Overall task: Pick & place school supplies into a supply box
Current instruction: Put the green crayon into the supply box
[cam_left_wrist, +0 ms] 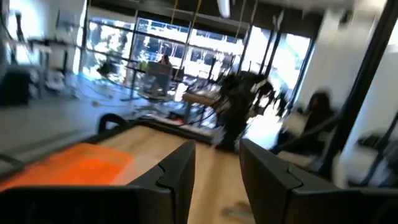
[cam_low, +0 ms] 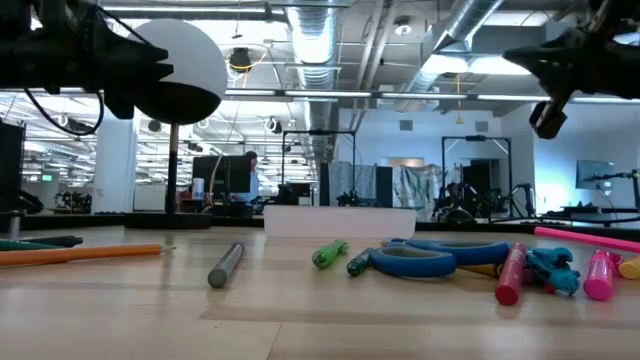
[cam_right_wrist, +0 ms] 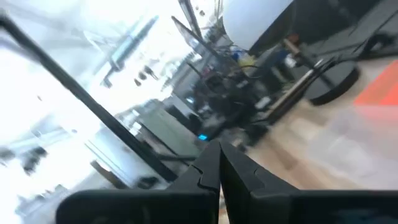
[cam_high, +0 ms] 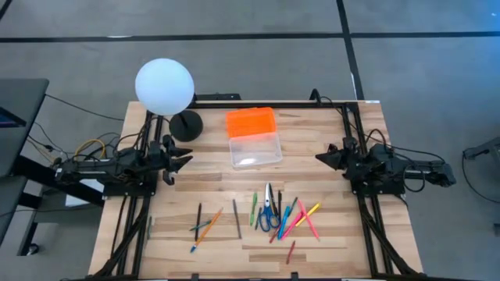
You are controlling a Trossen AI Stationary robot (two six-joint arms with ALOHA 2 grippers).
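The supply box [cam_high: 255, 149], clear plastic, stands open at the middle of the table, with its orange lid [cam_high: 250, 122] against its far side. The school supplies lie flat near the front edge: blue-handled scissors [cam_high: 268, 212], coloured pens [cam_high: 301, 218] to their right, and pencils [cam_high: 207, 225] to their left. My left gripper [cam_high: 186, 158] hovers open over the table's left side, pointing toward the box; the lid [cam_left_wrist: 81, 165] shows past its fingers. My right gripper [cam_high: 320, 156] hovers shut over the right side, pointing toward the box, with nothing between its fingers [cam_right_wrist: 219, 165].
A white globe lamp [cam_high: 164, 86] on a black round base [cam_high: 186, 125] stands at the far left, close to my left gripper and the lid. Bare wood lies between the box and the supplies. Black frame rails [cam_high: 129, 226] run along both side edges.
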